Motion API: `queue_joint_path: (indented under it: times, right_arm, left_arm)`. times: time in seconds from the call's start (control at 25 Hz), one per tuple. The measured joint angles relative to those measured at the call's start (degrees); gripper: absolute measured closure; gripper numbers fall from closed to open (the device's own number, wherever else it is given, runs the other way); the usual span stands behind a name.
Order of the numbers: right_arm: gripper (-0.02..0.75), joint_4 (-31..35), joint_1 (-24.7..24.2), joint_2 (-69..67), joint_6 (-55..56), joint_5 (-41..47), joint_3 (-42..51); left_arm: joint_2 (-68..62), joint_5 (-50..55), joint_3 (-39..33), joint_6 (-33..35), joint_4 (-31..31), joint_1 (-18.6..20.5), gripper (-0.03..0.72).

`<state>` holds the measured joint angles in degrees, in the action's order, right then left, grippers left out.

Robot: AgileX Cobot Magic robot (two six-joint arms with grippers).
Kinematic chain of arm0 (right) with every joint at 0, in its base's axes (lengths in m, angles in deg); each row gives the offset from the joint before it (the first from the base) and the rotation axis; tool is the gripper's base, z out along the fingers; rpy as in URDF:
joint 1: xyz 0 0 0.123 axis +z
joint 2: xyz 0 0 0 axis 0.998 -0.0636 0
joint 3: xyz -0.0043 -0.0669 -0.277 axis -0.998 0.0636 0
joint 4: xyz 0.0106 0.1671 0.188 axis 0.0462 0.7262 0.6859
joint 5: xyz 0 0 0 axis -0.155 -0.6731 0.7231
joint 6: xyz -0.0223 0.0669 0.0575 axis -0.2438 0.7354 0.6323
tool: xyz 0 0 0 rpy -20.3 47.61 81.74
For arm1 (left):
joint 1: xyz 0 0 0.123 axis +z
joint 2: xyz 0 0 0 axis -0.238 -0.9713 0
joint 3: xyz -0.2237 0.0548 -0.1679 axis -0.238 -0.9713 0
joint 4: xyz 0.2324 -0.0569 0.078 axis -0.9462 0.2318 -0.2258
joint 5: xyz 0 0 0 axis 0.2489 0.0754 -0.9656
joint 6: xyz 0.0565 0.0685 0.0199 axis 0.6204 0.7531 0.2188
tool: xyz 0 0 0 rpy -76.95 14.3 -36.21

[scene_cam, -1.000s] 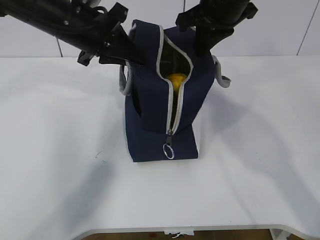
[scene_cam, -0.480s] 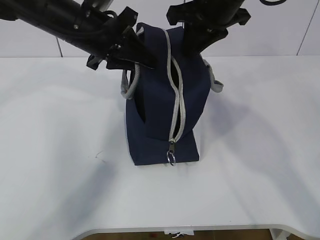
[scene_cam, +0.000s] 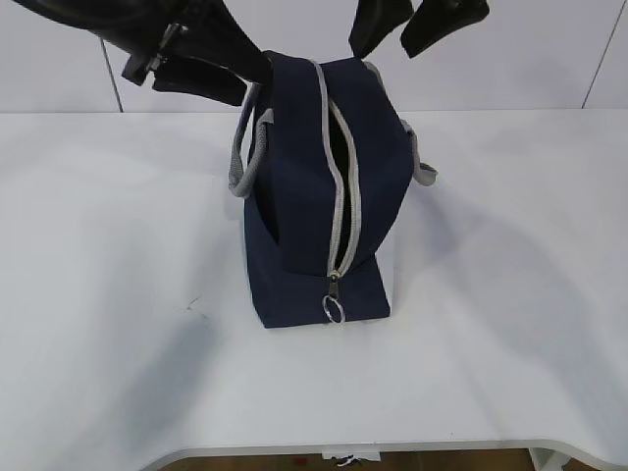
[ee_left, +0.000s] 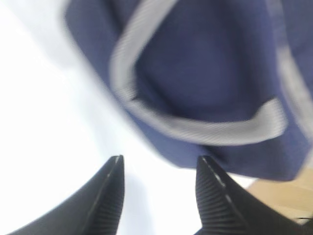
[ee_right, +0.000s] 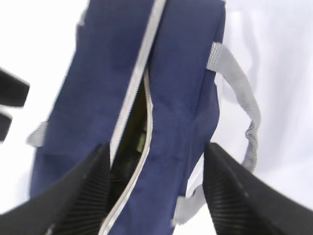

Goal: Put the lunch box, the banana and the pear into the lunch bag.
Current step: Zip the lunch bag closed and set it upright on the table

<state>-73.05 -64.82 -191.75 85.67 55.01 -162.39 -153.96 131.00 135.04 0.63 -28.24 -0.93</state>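
Note:
The navy lunch bag [scene_cam: 304, 196] stands upright mid-table, its grey zipper partly open as a narrow slit and the ring pull [scene_cam: 334, 309] hanging at the front. The lunch box, banana and pear are hidden. In the right wrist view only a pale green-yellow sliver [ee_right: 140, 141] shows inside the slit of the bag [ee_right: 181, 83]; I cannot tell what it is. My left gripper [scene_cam: 231, 74] is open and empty above the bag's left handle [scene_cam: 243, 152]. In the left wrist view it [ee_left: 159, 159] hangs over the blurred bag [ee_left: 205, 73]. My right gripper [scene_cam: 383, 49] [ee_right: 157, 147] is open and empty above the bag's top.
The white table [scene_cam: 510, 294] surrounds the bag. The bag's right grey handle [scene_cam: 424, 167] hangs down its far side. A white wall rises behind the table.
Both grippers have let go of the bag and risen away from it. The bag's mouth has narrowed to a slit, hiding the yellow fruit seen before. The left handle is still looped beside the bag.

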Motion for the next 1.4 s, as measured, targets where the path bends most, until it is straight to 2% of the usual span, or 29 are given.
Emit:
queue_joint_path:
  times: [0.2,0.24,0.28,0.32,0.36,0.4,0.56,0.8,1.0,1.24,1.4]
  right_arm:
    - [0.271,0.41,0.00,4.51,0.00,0.00,0.00]
    - [0.271,0.98,0.00,5.39,0.00,0.10,0.00]
    - [0.270,1.50,0.00,6.29,0.00,0.10,0.00]
    - [0.270,2.42,0.00,7.64,0.10,0.10,0.34]
    - [0.270,3.09,0.00,8.69,0.10,0.10,0.84]
    - [0.270,3.84,0.00,10.34,0.30,0.10,1.81]
    - [0.270,5.61,0.00,16.09,0.87,0.10,8.71]
    - [0.270,3.24,0.00,25.37,-3.27,0.22,21.43]
    - [0.270,1.30,0.00,25.34,-4.89,-0.97,24.74]
    - [0.270,1.77,0.00,20.53,-5.45,-7.25,24.74]
    - [0.270,2.26,0.26,18.72,-6.42,-15.51,29.40]
  left_arm:
    - [1.78,1.04,0.87,-4.26,-13.53,0.06,0.328]
    - [3.01,1.46,0.87,-8.99,-20.57,-0.57,0.328]
    - [3.57,1.57,0.87,-10.23,-23.89,-0.96,0.328]
    - [4.14,1.57,0.87,-11.14,-24.48,-1.34,0.328]
    - [4.67,1.71,0.87,-11.59,-29.66,-1.80,0.328]
    - [5.27,1.74,0.73,-12.04,-31.04,-2.00,0.328]
    - [11.67,1.97,-3.16,-12.73,-34.15,-4.80,0.330]
    - [18.70,2.59,-12.27,-12.82,-37.45,-5.19,0.350]
    - [23.86,2.73,-12.96,-12.82,-37.59,-5.19,0.356]
    - [24.06,2.73,-13.07,-12.82,-37.59,-5.19,0.358]
    - [24.06,2.73,-13.07,-12.82,-37.59,-5.19,0.369]
